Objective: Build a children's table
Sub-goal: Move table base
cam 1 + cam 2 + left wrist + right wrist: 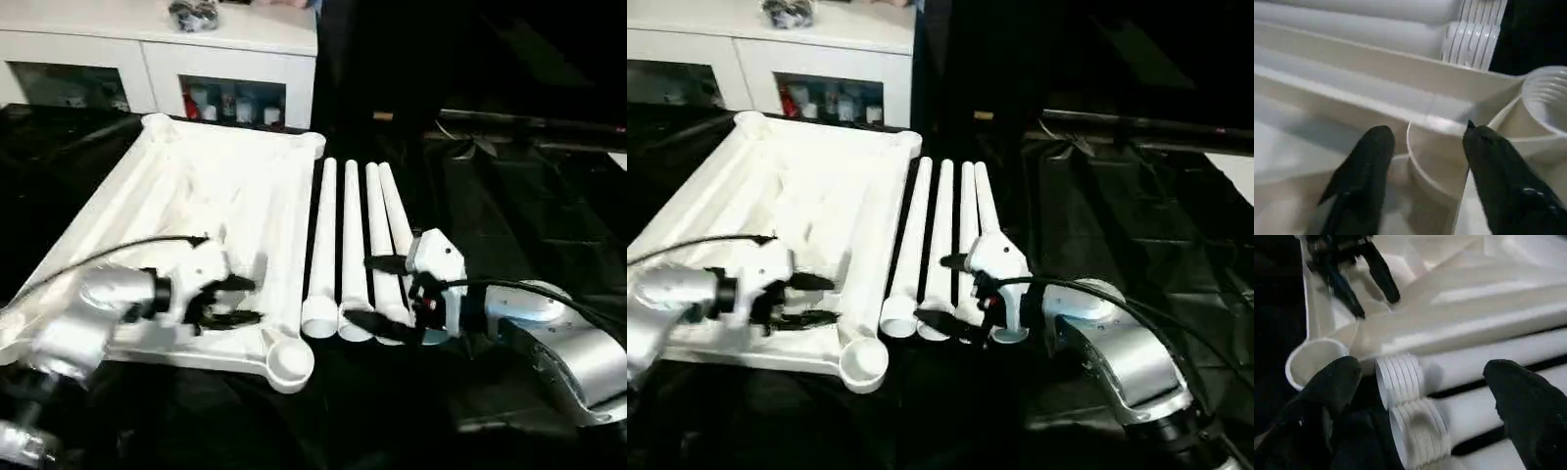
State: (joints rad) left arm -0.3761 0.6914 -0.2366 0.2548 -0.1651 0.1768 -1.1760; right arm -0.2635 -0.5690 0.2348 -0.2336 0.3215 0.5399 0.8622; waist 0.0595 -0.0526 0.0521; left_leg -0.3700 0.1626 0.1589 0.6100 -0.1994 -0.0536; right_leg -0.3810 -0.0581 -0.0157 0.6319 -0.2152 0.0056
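Black cloth [509,215] under tabletop [196,186], cabinet [147,49] behind.

Both eye views look forward and down from the robot's head, side by side, sharing the whole scene. The left wrist camera sits close over the tabletop [1400,98]; the right wrist camera looks closely at the legs' [1474,357] ends and tabletop corner.

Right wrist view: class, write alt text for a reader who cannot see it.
The right gripper hangs open over the threaded ends of two white table legs lying side by side. Beyond them lies the upturned white tabletop with a round corner socket, and the left gripper above it.
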